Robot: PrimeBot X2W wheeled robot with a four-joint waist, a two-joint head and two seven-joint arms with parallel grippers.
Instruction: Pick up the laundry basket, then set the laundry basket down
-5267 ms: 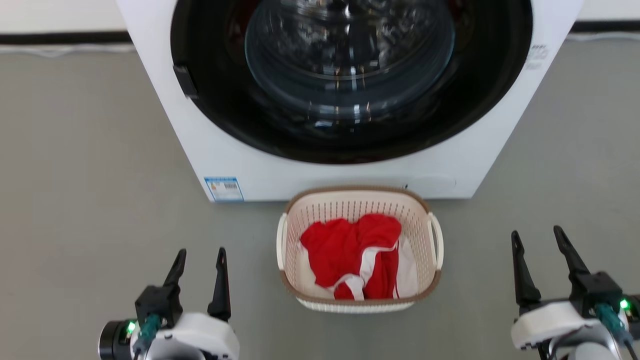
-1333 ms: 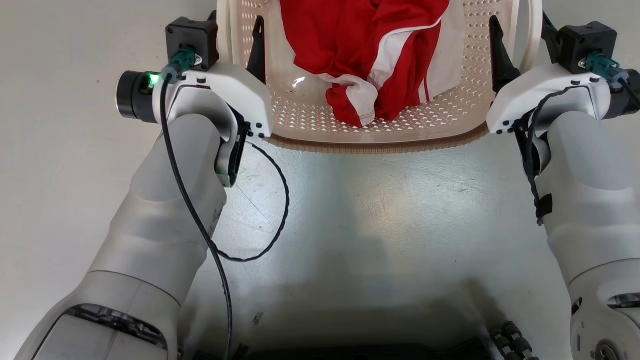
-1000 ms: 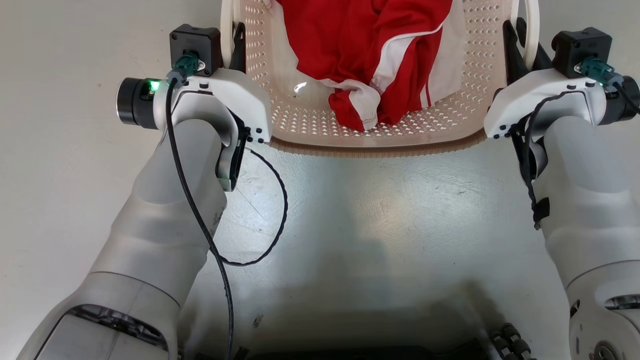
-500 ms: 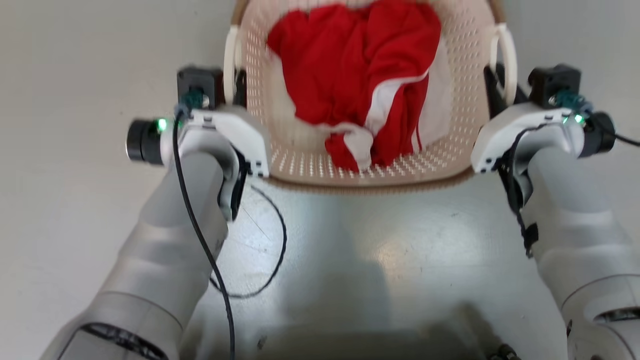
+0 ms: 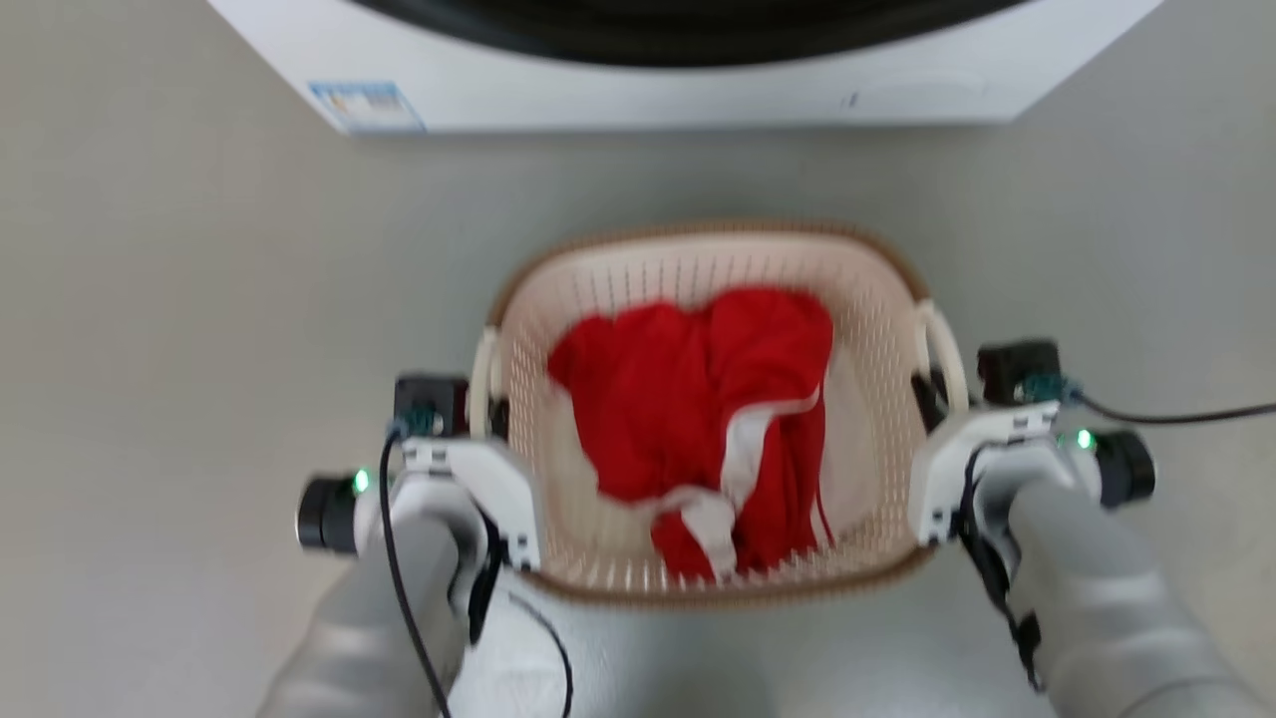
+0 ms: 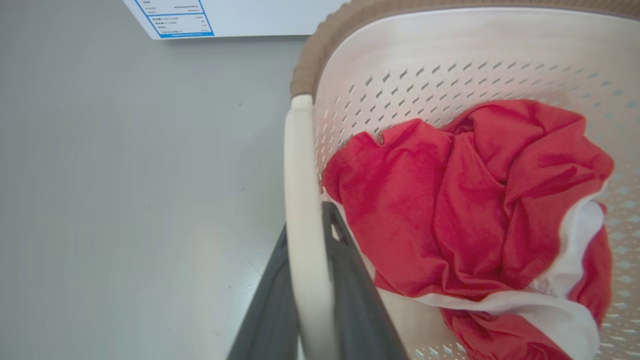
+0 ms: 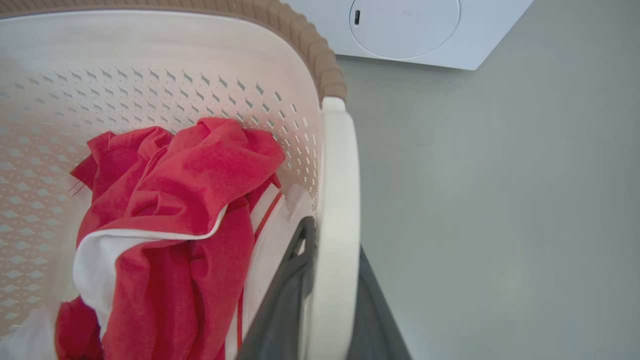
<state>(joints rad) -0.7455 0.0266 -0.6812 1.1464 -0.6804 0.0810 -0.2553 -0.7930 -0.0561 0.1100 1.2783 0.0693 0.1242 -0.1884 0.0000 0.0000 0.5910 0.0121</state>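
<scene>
The laundry basket (image 5: 877,349), cream-white and perforated with a brown rim, is in the middle of the head view between my two arms. It holds red and white clothing (image 5: 698,409). My left gripper (image 5: 485,404) is shut on the basket's left loop handle (image 6: 300,165); its dark fingers (image 6: 350,280) clamp that handle from both sides. My right gripper (image 5: 940,387) is shut on the right loop handle (image 7: 340,165), with its fingers (image 7: 285,300) on either side of it. Whether the basket is off the floor is unclear.
The white washing machine (image 5: 638,95) stands just beyond the basket, with a blue label (image 5: 364,103) at its lower left corner. Grey floor (image 5: 179,299) lies open to the left and right of the basket.
The head camera has swung up, so the whole basket and the washing machine's base have come into view. Both grippers stay shut on the handles. Several seconds ago they stood open, apart from the basket.
</scene>
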